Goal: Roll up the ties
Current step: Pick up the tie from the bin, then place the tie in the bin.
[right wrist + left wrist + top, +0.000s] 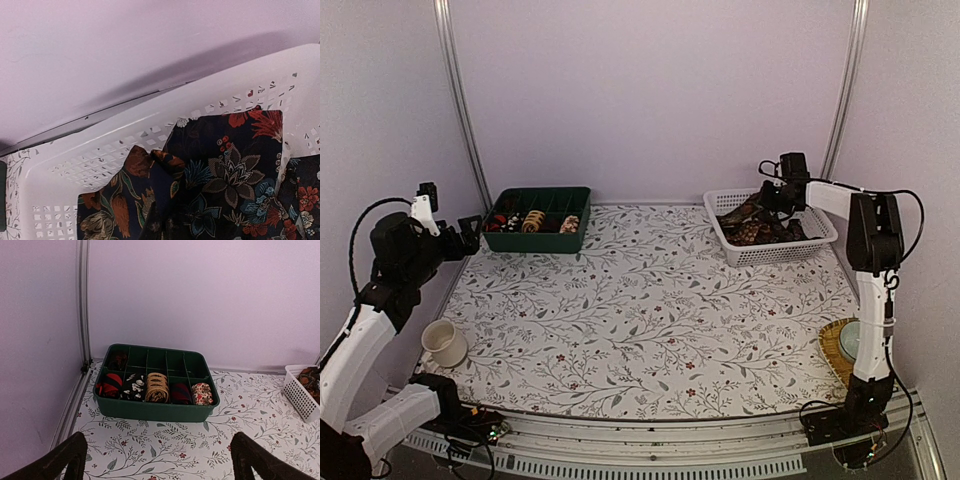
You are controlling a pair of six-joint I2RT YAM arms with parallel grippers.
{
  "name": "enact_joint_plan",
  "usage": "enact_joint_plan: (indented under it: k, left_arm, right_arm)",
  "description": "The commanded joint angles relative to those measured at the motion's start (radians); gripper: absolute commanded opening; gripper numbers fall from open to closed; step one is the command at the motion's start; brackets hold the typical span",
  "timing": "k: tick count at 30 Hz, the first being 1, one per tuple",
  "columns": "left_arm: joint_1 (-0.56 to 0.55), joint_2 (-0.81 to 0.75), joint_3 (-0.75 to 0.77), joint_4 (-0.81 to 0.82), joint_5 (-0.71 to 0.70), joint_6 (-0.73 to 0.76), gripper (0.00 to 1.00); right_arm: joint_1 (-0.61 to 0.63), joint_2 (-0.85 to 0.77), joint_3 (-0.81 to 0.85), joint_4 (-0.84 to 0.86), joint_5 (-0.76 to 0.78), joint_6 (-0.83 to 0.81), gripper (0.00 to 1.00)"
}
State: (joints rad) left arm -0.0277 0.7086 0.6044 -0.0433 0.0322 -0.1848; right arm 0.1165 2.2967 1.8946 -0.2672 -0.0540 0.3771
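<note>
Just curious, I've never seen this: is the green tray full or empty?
Partly full. The green tray holds rolled ties across its front row; most back compartments look empty.

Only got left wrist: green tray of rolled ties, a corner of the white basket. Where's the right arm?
Observer: Right gripper is down in the white basket, far right, among the loose ties.
Operator: Jaws?
Observer: Shut. Right wrist shows dark floral tie cloth up close; a fold is pinched in the tips.
Operator: Anything else up front?
Observer: A white cup on the table, near left corner.
</note>
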Motion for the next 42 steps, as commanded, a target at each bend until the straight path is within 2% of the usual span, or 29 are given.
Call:
enact_joint_plan:
  k: [1, 11, 17, 26, 32, 37, 42]
  left_arm:
    - [0.013, -0.003, -0.003, -0.003, 0.010, -0.003, 1.00]
    - [0.014, -0.009, -0.003, 0.001, 0.029, -0.001, 1.00]
    - [0.014, -0.011, -0.011, 0.029, 0.097, 0.000, 1.00]
    - [0.005, 0.018, -0.007, 0.048, 0.201, 0.011, 1.00]
    - [-0.012, 0.028, -0.009, 0.055, 0.224, 0.017, 1.00]
    - [-0.024, 0.035, -0.006, 0.051, 0.232, 0.023, 1.00]
    - [-0.030, 0.040, -0.004, 0.049, 0.239, 0.029, 1.00]
  right_arm:
    - [0.007, -0.435, -0.052, 0.078, -0.069, 0.017, 0.00]
    - [0.006, -0.538, -0.056, 0.093, -0.107, 0.037, 0.00]
    - [0.007, -0.578, -0.044, 0.092, -0.093, 0.020, 0.00]
    - [0.007, -0.606, -0.022, 0.127, -0.182, 0.047, 0.00]
    - [0.006, -0.575, 0.129, 0.109, -0.043, -0.020, 0.00]
    - [0.003, -0.535, 0.284, 0.099, -0.100, -0.023, 0.00]
    - [0.003, -0.530, 0.317, 0.111, -0.103, 0.002, 0.00]
